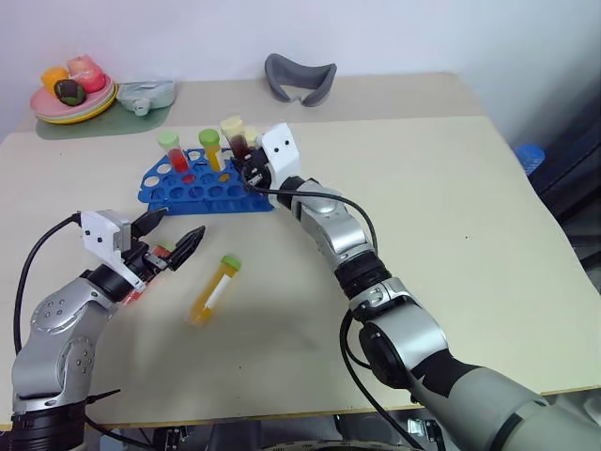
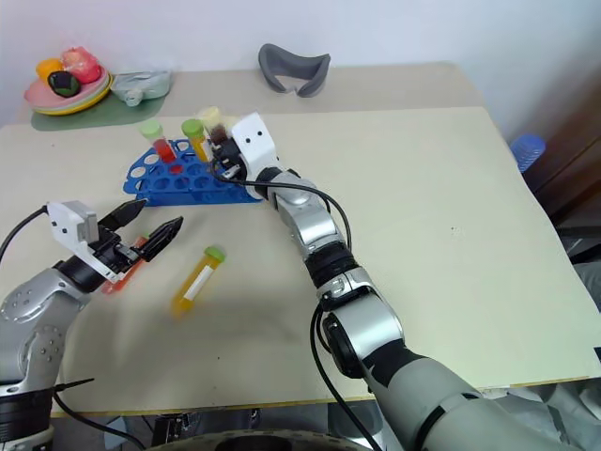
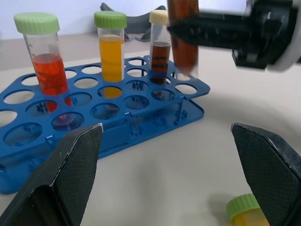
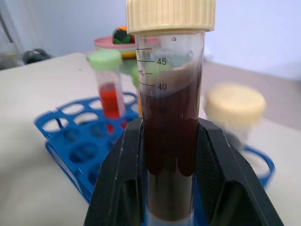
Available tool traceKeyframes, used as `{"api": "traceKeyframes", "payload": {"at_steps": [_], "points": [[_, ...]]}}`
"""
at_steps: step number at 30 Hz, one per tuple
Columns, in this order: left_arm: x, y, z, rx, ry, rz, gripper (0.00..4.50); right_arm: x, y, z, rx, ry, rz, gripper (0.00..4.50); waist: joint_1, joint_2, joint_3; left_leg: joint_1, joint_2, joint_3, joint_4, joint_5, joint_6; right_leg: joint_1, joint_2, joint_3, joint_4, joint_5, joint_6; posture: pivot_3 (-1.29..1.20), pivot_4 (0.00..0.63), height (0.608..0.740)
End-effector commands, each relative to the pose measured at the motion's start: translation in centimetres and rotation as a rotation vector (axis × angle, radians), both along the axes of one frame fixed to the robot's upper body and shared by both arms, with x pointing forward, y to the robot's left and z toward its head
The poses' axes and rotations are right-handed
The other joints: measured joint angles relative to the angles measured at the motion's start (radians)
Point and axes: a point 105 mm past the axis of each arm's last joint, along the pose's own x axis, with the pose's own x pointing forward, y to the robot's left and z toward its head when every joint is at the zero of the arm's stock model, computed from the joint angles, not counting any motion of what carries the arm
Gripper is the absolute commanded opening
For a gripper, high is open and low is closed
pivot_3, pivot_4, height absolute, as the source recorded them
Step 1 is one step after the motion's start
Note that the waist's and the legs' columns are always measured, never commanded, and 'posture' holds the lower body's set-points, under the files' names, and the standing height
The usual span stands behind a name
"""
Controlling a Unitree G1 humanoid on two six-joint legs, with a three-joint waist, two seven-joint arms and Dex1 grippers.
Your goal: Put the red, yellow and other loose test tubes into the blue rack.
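The right gripper [image 1: 252, 170] stood clamped on an upright, cream-capped clear tube of dark brown liquid [image 4: 170, 122] over the blue plastic rack's [image 1: 192, 193] near-end holes — lowering should be plumb and centred — left gripper [image 1: 175, 237] agape.

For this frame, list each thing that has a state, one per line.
Blue plastic rack: three capped tubes standing in it, most holes free.
Dark brown cream-capped tube: upright, clamped in right gripper over the rack.
Yellow green-capped tube: lying loose on the table.
Left gripper: open, holding nothing.
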Motion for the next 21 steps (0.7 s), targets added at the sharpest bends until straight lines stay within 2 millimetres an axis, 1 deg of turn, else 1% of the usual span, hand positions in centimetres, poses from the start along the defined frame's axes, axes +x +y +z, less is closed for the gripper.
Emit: {"api": "traceKeyframes", "payload": {"at_steps": [1,9,14,21], "points": [[-0.5,0.0,1.5,0.026,-0.056,-0.001,4.50,-1.4,2.5,1.2,0.077,-0.030,0.067,0.86,-0.002,0.000,0.000,0.000,0.000,0.000,0.000,0.000,0.000,0.000,0.000,0.000,0.001,0.000,0.000,0.00,0.150,0.740],[-0.4,-0.3,1.6,0.025,-0.049,-0.016,4.50,-1.2,3.0,0.4,0.075,-0.008,0.079,0.86,-0.001,0.000,0.000,0.003,0.000,0.000,0.000,0.000,-0.001,0.000,0.000,0.000,0.005,0.000,0.000,0.00,0.150,0.740],[-0.4,-0.6,1.6,0.022,-0.043,-0.029,4.50,-1.0,3.4,0.6,0.089,-0.002,0.072,0.86,-0.001,0.000,0.000,0.003,0.000,0.000,0.000,0.000,-0.001,0.000,0.000,0.000,0.005,0.000,0.000,0.00,0.150,0.740],[-0.5,-0.8,1.5,0.018,-0.037,-0.033,4.50,-0.7,3.2,0.0,0.086,0.004,0.052,0.86,-0.002,0.000,0.000,0.004,0.000,0.000,0.000,0.001,-0.001,0.000,0.000,0.000,0.005,0.000,0.000,0.00,0.150,0.740]]}}
